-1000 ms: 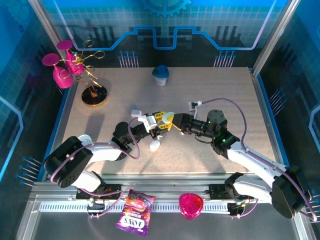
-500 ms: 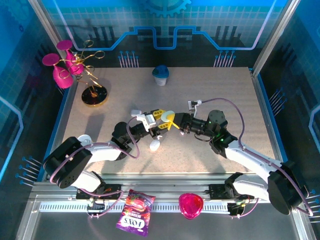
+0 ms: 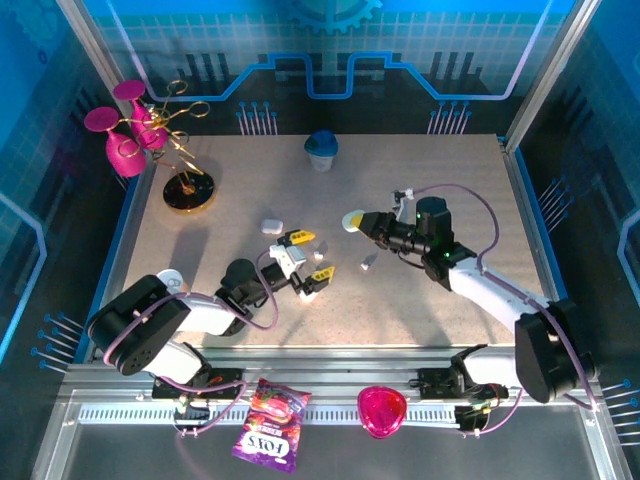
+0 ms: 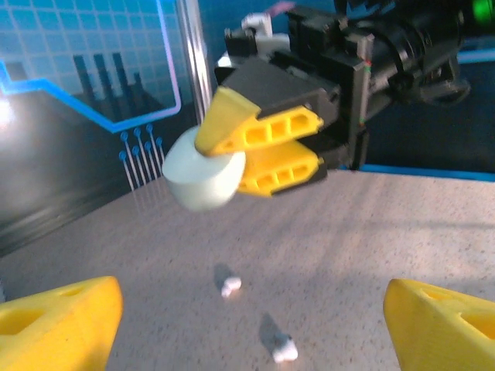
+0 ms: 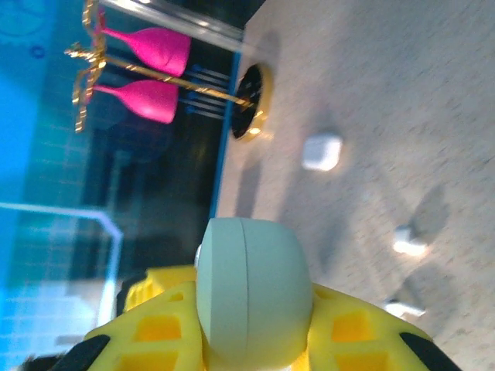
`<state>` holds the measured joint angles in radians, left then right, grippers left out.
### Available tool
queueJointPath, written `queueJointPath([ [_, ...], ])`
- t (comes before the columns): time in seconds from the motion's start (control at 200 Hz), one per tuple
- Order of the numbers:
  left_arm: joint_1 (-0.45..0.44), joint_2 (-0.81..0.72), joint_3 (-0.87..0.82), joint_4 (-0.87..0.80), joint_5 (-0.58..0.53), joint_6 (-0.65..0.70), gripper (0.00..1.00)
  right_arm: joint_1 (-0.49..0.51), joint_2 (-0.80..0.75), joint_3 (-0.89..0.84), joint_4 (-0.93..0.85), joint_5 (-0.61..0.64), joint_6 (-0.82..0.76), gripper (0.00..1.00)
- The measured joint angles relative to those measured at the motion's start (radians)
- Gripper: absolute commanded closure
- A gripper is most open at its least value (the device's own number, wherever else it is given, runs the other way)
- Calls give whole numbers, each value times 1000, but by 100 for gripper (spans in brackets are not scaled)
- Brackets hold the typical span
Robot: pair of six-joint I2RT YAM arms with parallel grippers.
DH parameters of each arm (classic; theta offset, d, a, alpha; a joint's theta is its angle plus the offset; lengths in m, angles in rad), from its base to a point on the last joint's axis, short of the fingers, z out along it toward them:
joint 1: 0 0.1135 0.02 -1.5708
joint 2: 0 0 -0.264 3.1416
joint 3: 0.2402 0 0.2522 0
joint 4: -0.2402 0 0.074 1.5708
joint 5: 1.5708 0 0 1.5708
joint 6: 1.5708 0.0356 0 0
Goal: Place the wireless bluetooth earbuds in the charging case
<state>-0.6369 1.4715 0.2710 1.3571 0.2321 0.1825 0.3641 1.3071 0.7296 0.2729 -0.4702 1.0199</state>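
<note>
Nearest to me, on the metal rail by my bases, lie a purple sweet packet [image 3: 270, 428] and a pink heart-shaped thing [image 3: 381, 410]. Just beyond them the speckled worktop [image 3: 430, 170] begins.

My left claw [image 3: 311, 256] reaches well above the middle of the worktop with its jaws spread wide and nothing between them. In my left wrist view the left claw [image 4: 247, 328] shows only its two yellow fingertips [image 4: 58, 325], one in each bottom corner. The wireless bluetooth earbuds [image 4: 284, 349] lie loose on the worktop just ahead of that open claw. One is close in front, and a second earbud [image 4: 230, 287] lies a little further on. They are apart from each other, and neither claw touches them. My right wrist view shows them as small white specks [image 5: 408, 239] on the bare surface beneath the case I hold.

Past the earbuds, my right claw [image 3: 362, 222] is clamped on the mint case [image 3: 352, 220], a rounded pebble pinched between both yellow fingers [image 4: 278, 131] and held above the worktop. From my right wrist, the mint case [image 5: 251, 301] shows a thin seam, and its lid looks closed.

To the left of that, a white case [image 3: 272, 226] rests alone on the worktop. It shows again in my right wrist view [image 5: 322, 151], well apart from either claw.

Further back stands a small blue-topped cup [image 3: 321, 150] near the far edge. In the far left corner is a gold stand [image 3: 188, 190] hung with pink glasses [image 3: 125, 150].
</note>
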Motion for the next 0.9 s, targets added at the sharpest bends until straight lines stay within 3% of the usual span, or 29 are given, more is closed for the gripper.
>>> queueJointPath([
  [0.24,0,-51,-15,-163,-69,-2,3,-12,184,222,-180,139,-211,85],
  [0.495,0,-106,-18,-362,-109,-70,1,-12,438,408,-286,274,-320,84],
  [0.901,0,-214,-16,-608,-186,-161,1,-39,745,629,-350,302,-359,81],
])
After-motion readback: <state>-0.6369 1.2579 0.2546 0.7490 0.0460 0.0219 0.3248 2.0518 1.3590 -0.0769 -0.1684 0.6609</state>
